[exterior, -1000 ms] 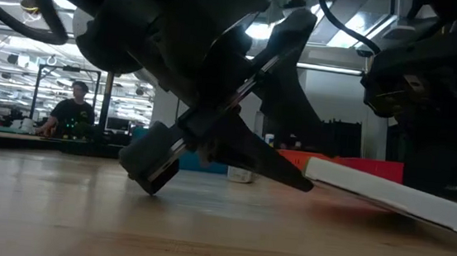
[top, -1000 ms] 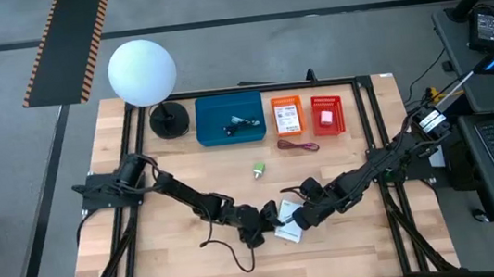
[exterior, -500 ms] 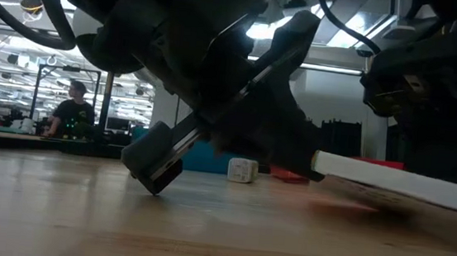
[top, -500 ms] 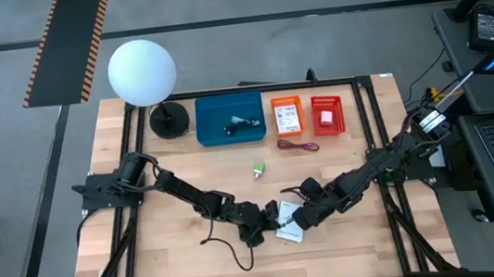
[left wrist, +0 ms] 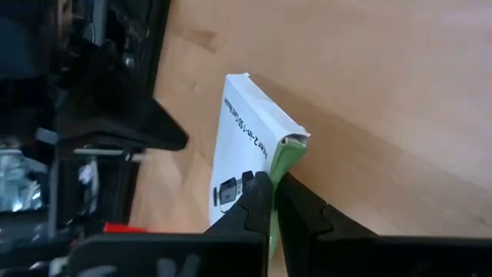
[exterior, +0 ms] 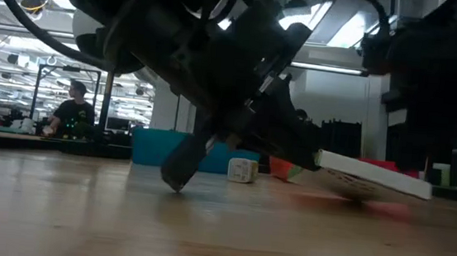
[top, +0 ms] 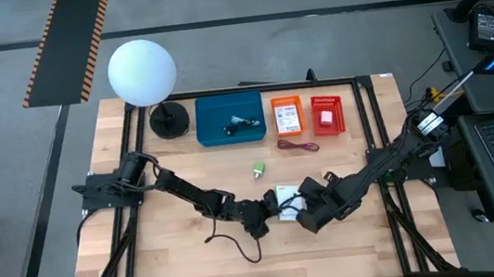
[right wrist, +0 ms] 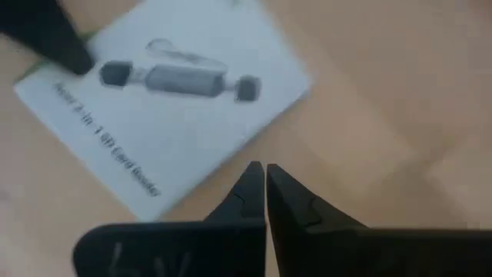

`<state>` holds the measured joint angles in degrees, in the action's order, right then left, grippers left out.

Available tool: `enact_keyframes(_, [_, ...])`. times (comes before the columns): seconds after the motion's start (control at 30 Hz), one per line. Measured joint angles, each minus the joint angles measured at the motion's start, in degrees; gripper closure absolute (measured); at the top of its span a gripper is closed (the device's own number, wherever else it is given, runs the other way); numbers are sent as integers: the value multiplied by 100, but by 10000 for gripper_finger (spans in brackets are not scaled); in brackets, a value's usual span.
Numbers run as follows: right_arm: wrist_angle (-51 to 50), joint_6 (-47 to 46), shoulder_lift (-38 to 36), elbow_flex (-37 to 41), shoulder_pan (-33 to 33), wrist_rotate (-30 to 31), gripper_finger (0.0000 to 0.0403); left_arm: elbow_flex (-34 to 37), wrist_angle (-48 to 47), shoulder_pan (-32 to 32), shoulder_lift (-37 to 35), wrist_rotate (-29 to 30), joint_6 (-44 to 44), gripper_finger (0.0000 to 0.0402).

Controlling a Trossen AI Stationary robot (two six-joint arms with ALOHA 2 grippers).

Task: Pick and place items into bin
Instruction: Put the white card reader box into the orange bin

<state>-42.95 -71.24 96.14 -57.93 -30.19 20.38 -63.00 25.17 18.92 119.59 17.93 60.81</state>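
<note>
Evidently the wooden bench [top: 175, 165] serves as staging ground, with the blue rectangular plastic bin [top: 229, 119] at its far edge as the goal. Beside the bin stands a white globe lamp on a black base [top: 142, 72], not part of the job. Well in front of the bin, the flat white printed card-reader box [top: 285, 197] is tilted, one edge lifted off the wood, because the left end effector [left wrist: 270, 201] has its fingers clamped on the box's green-lined edge. The right end effector [right wrist: 265, 181], fingers together and holding nothing, hovers just beside the box, probably placed there to steady it. Between box and bin lies a small green lump [top: 258, 169], and near the bin's right side a thin red cord [top: 296, 146], both waiting.
</note>
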Motion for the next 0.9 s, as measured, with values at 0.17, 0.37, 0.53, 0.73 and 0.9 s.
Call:
enact_keyframes(0.17, [-932,238,-2,-611,-255,1314,402,8,-63,4,-105,143,221,398])
enact_keyframes(0.37, [-1119,1235,-11,-1208,-584,1801,402,4,-227,-92,-465,256,259,398])
enact_keyframes(0.53, [-1139,1495,-13,-1316,-754,2137,403,4,-297,-231,-926,251,259,398])
enact_keyframes(0.73, [-1500,1496,-29,-1329,-906,2292,403,4,-625,-356,-1403,247,396,398])
enact_keyframes(0.9, [-1684,1807,-31,-1536,-946,2374,395,4,-892,-470,-1572,379,446,398])
